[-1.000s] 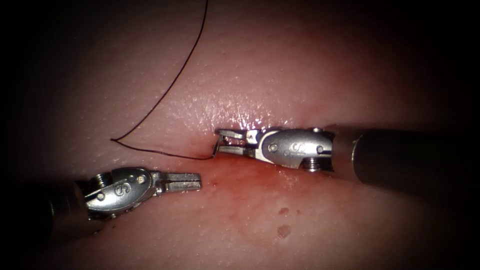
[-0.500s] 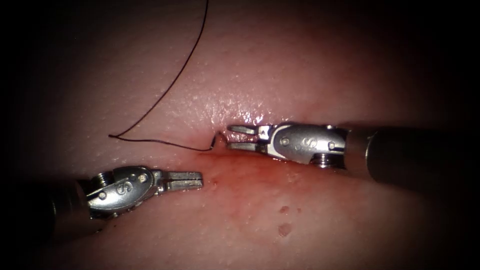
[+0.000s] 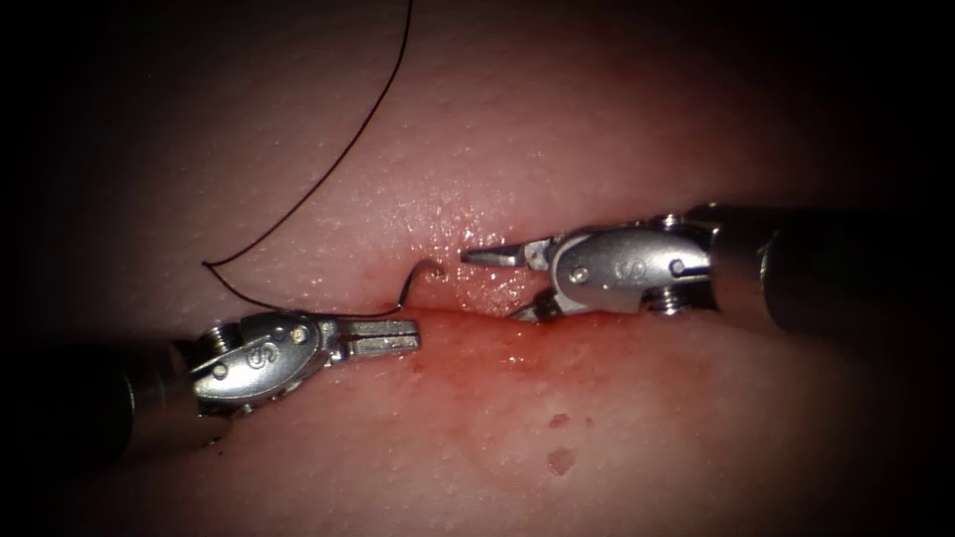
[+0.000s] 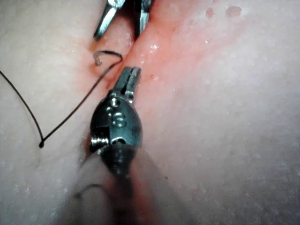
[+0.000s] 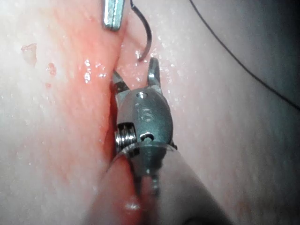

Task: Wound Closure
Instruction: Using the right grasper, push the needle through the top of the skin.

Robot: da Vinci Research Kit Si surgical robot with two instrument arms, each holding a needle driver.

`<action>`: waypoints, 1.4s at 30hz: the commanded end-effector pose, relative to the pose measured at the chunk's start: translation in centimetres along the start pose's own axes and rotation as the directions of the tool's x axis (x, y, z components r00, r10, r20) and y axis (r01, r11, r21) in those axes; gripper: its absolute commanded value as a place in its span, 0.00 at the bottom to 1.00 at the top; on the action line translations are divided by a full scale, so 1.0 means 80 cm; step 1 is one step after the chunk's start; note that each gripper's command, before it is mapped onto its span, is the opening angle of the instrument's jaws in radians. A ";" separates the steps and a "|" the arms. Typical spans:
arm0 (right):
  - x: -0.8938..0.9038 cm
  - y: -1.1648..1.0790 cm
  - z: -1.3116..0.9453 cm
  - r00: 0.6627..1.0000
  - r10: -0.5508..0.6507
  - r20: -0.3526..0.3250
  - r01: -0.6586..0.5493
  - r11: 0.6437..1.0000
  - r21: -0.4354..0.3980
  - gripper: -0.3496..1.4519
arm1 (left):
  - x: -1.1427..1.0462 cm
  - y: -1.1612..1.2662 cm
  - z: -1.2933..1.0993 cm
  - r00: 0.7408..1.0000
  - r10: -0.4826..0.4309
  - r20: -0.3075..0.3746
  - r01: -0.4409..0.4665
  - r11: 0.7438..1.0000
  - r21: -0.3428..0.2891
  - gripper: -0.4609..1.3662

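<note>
Bright central light, darkness all round; perhaps no room surroundings discernible.

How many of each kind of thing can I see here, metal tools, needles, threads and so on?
Metal tools: 2, left arm's tool and right arm's tool
Curved needle: 1
Dark thread: 1
Tissue with its cut: 1
Separate red fluid spots: 2
Total: 7

The left end effector (image 3: 398, 338) comes in low from the left, its shaft nearly level, with the jaws pressed together and holding nothing. The right end effector (image 3: 502, 283) enters from the right, its wrist bent slightly downward, with the jaws spread wide apart and empty.
</note>
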 end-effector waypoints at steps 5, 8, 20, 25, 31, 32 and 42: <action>0.0017 0.0022 0.0001 1.000 -0.031 0.005 0.031 0.999 -0.028 0.76 | -0.0019 0.0007 0.0004 0.998 -0.011 0.063 0.012 1.000 -0.020 0.06; 0.0022 0.0020 0.0008 0.999 -0.046 0.007 0.046 0.999 -0.030 0.77 | -0.0027 0.0012 0.0005 0.995 -0.013 0.100 0.017 0.999 -0.030 0.06; 0.0022 0.0005 0.0029 0.995 -0.098 -0.004 0.098 0.992 -0.085 0.68 | -0.0064 0.0014 0.0023 0.969 -0.007 0.247 0.010 1.000 -0.013 0.06; 0.0034 0.0015 0.0024 0.992 -0.123 -0.029 0.118 0.983 -0.137 0.68 | -0.0083 0.0017 0.0025 0.956 -0.013 0.294 0.016 1.000 -0.008 0.06; 0.0058 0.0026 0.0028 0.983 -0.183 -0.027 0.176 0.971 -0.163 0.66 | -0.0092 0.0020 0.0021 0.949 -0.019 0.315 0.021 1.000 -0.003 0.06; 0.0060 0.0025 0.0031 0.979 -0.205 -0.017 0.199 0.966 -0.165 0.68 | -0.0091 0.0020 0.0020 0.949 -0.020 0.315 0.022 1.000 -0.003 0.06; 0.0041 0.0014 0.0051 0.965 -0.261 0.023 0.261 0.952 -0.159 0.75 | -0.0085 0.0031 0.0002 0.948 -0.023 0.318 0.022 1.000 0.005 0.06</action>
